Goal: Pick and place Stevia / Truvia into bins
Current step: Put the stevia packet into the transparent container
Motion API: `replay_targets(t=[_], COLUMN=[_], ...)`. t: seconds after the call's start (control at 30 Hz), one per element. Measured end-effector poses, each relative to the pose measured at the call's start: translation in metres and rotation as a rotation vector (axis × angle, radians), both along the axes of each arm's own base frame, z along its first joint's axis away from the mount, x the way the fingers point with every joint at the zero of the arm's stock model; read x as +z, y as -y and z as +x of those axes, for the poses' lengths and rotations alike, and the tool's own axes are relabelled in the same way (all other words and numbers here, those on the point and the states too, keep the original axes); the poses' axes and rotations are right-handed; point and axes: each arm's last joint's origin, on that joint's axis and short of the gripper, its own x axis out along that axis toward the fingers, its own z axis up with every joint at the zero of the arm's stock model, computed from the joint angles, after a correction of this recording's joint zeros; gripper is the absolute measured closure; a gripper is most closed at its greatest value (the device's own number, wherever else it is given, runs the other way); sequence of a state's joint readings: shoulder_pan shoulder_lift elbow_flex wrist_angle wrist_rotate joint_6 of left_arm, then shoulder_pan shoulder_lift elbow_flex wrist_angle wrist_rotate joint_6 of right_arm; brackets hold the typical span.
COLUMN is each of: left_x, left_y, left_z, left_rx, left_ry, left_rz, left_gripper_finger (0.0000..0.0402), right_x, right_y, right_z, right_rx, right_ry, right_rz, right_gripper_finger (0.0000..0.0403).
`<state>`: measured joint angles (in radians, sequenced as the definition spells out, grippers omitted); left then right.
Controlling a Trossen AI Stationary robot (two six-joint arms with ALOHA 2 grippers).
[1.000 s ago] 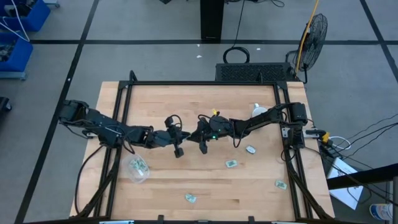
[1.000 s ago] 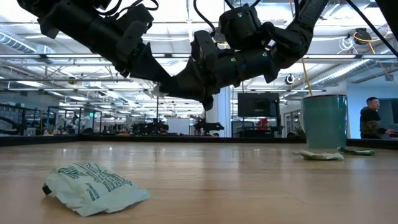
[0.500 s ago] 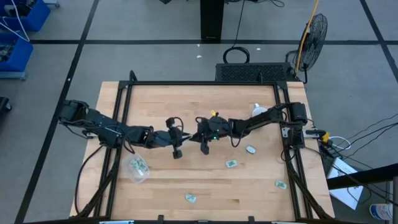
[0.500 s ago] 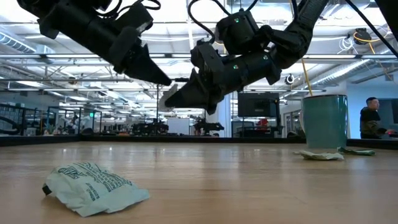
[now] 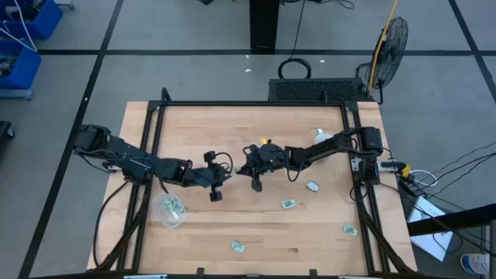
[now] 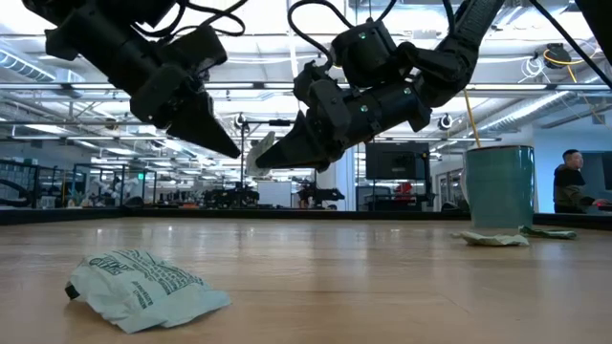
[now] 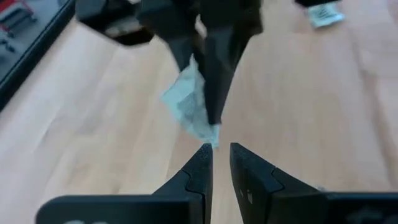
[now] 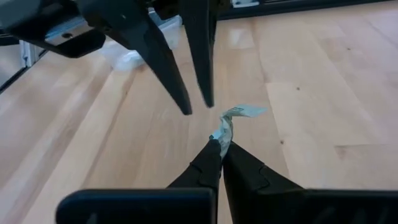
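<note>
Packet pinched in mid-air, handover pending

Right gripper (image 8: 221,146) clamped on one corner of a green-and-white packet (image 8: 233,118) above mid-table; left gripper (image 7: 216,155) facing it just apart, fingers slightly parted, empty. Best taken on the free end and held firmly before any release. Tub (image 5: 170,209) well apart by the left arm; other packets (image 5: 288,204) scattered on the table (image 5: 310,240).

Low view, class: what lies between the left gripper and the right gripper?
One Stevia sachet, clamped in the right gripper's jaws, just short of the open left gripper; the low view shows it.
</note>
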<state>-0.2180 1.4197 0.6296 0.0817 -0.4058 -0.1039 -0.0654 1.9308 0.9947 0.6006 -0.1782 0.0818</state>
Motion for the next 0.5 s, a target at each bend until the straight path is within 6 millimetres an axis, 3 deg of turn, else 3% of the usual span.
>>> replay_targets(t=[0.1, 0.3, 0.5], left_x=[-0.0004, 0.0002, -0.0012], left_y=[-0.0028, -0.0081, -0.0080], left_z=[-0.0008, 0.0004, 0.0012], left_rx=[0.059, 0.181, 0.033], left_ry=[0.001, 0.054, -0.001], left_rz=[0.020, -0.102, -0.128], left_gripper_finger=[0.0339, 0.0339, 0.0338], right_x=[0.0001, 0.0023, 0.0035], right_y=[0.0012, -0.0013, -0.0080], right_z=[0.0002, 0.0012, 0.0020], right_rx=[-0.036, -0.008, 0.035], right_ry=[0.000, 0.032, 0.052], right_rz=[-0.024, -0.089, -0.149], right_gripper_finger=[0.0400, 0.0400, 0.0400])
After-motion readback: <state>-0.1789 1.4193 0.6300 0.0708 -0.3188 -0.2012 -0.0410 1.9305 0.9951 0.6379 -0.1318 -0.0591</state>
